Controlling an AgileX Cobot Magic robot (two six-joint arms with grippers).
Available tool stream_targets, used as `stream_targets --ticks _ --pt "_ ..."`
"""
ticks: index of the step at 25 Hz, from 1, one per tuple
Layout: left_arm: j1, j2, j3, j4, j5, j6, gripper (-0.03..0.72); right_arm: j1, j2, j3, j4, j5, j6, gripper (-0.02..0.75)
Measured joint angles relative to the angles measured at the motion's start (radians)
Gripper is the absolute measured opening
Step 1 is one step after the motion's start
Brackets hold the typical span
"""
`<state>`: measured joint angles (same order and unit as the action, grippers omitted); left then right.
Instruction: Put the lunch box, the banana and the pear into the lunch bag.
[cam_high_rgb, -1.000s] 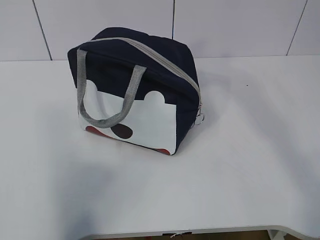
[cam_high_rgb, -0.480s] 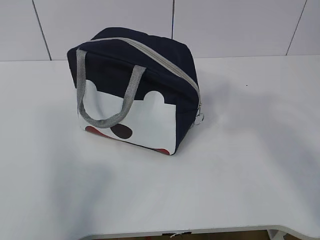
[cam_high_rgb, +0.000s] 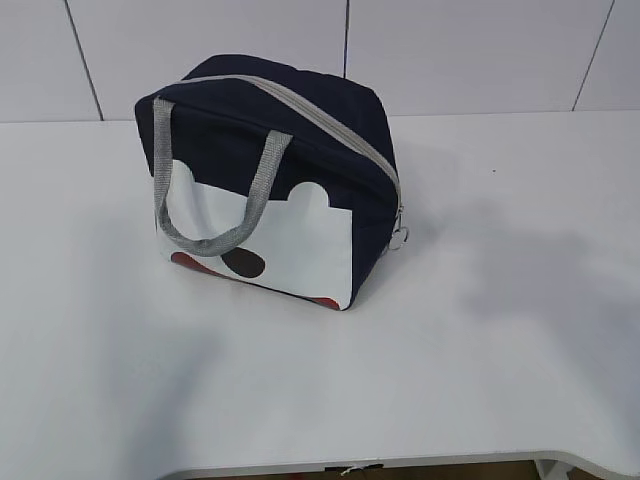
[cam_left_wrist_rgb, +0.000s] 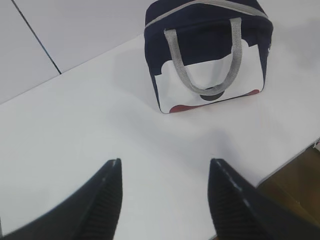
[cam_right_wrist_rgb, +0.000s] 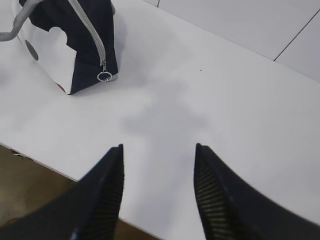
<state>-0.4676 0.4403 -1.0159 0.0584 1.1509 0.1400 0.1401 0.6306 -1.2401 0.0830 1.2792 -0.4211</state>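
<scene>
The navy lunch bag (cam_high_rgb: 270, 180) stands on the white table (cam_high_rgb: 480, 330), zipper closed, grey handle hanging over its white-panelled face, metal ring pull (cam_high_rgb: 399, 238) at its right end. It also shows in the left wrist view (cam_left_wrist_rgb: 210, 50) and the right wrist view (cam_right_wrist_rgb: 75, 35), ring pull (cam_right_wrist_rgb: 104, 76) included. My left gripper (cam_left_wrist_rgb: 165, 167) is open and empty above the table, well short of the bag. My right gripper (cam_right_wrist_rgb: 158, 150) is open and empty above the table's front edge, right of the bag. The lunch box, banana and pear are out of view. Neither gripper shows in the exterior view.
The table's front edge (cam_high_rgb: 400, 462) runs along the bottom of the exterior view. A grey panelled wall (cam_high_rgb: 480, 50) stands behind the table. The floor shows past the table edge in both wrist views.
The bag has not moved. Faint shadows on the table to the right of the bag have shifted slightly.
</scene>
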Motion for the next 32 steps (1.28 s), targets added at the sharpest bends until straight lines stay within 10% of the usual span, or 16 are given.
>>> stream_targets --ticks 13,32 --pt "0.0 -0.304 0.329 -0.104 -0.084 -0.002 0.4 0.0 -0.205 0.301 0.047 -0.021 0.036 0.389" --pt "0.0 -0.429 0.482 -0.151 -0.116 -0.002 0.401 0.0 -0.647 0.635 -0.055 -0.091 0.208 0.389"
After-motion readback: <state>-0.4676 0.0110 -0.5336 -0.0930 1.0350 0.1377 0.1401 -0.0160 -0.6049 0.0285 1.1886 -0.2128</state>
